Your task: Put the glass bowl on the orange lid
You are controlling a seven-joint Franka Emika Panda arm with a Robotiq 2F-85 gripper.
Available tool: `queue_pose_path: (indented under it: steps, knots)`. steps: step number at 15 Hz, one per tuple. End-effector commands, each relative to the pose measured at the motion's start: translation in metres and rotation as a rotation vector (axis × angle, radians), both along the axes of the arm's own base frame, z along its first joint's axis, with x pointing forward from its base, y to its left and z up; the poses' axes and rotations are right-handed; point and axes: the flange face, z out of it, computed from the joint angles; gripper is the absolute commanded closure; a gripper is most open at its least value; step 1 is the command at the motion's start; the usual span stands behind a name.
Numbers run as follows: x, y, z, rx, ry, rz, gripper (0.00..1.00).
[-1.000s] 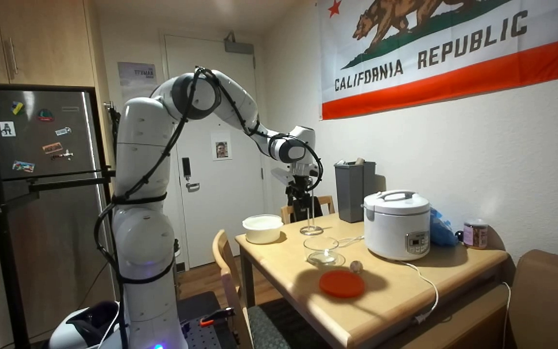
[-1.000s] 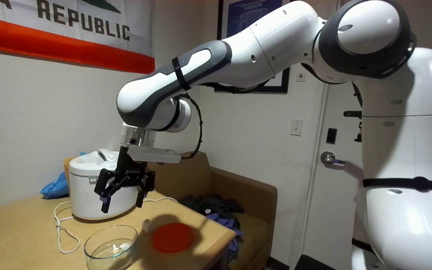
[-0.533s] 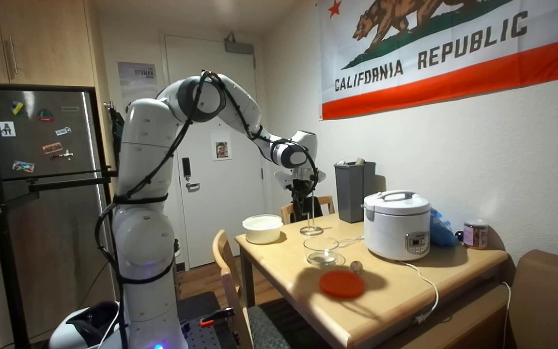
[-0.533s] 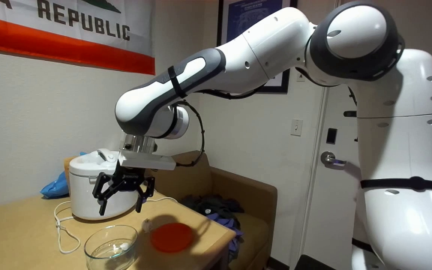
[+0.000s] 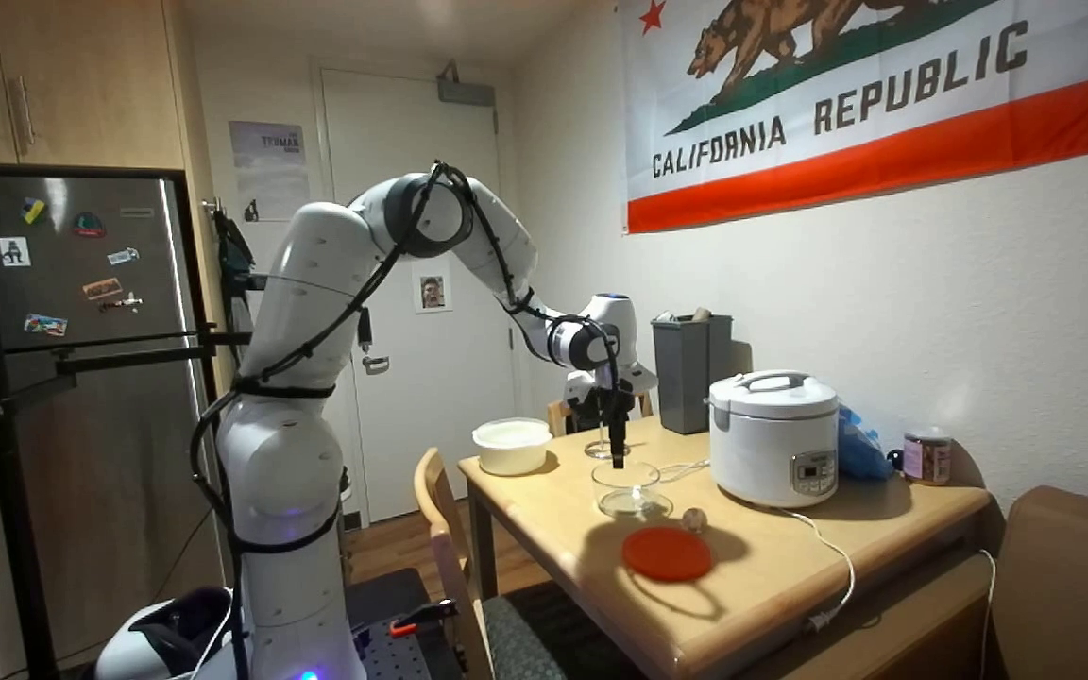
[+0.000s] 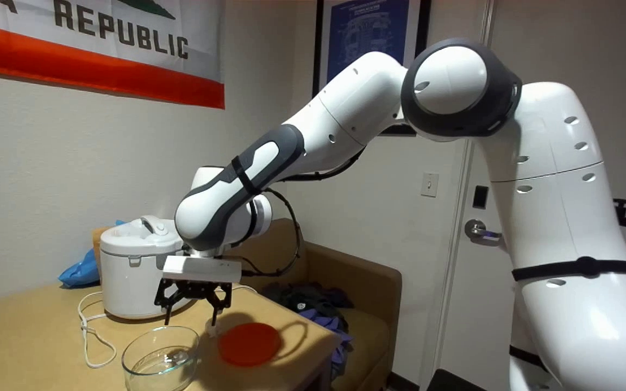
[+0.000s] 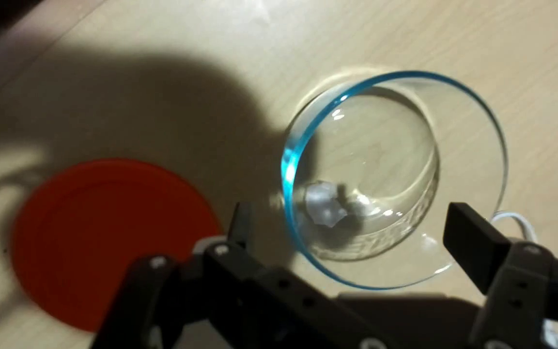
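Observation:
The clear glass bowl (image 5: 627,493) stands upright on the table; it also shows in another exterior view (image 6: 161,359) and in the wrist view (image 7: 380,145). A small whitish piece (image 7: 325,203) shows within its outline. The flat orange lid (image 5: 667,554) lies beside it, also seen in an exterior view (image 6: 249,344) and the wrist view (image 7: 109,232). My gripper (image 6: 191,324) is open and empty, pointing down above the bowl. In the wrist view the fingertips (image 7: 351,225) lie on either side of the bowl's lower part. They do not touch the rim.
A white rice cooker (image 5: 775,444) with a cord stands near the bowl. A small whitish ball-like object (image 5: 694,519) lies by the lid. A white bowl (image 5: 512,446), a metal stand (image 5: 607,450) and a grey bin (image 5: 684,378) are farther back. The table edge (image 5: 601,609) passes near the lid.
My gripper has come down towards the glass bowl and turned, with its fingers still open. The bowl and the orange lid have not moved.

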Motion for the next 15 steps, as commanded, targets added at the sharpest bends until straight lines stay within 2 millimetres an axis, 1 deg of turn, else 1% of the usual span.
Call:
queue_pose_path:
  steps: [1, 4, 9, 12, 13, 14, 15]
  knots:
    - [0.008, -0.007, -0.023, -0.025, 0.024, -0.133, 0.00]
    - [0.010, -0.004, -0.040, -0.019, 0.054, -0.178, 0.00]
    - [0.011, 0.008, -0.064, -0.030, 0.072, -0.199, 0.00]
    - [0.011, 0.011, -0.075, -0.029, 0.081, -0.211, 0.00]
    - [0.012, 0.011, -0.078, -0.029, 0.083, -0.209, 0.25]
    - [0.012, 0.010, -0.080, -0.030, 0.085, -0.208, 0.28]
    - [0.013, 0.010, -0.080, -0.029, 0.085, -0.209, 0.34]
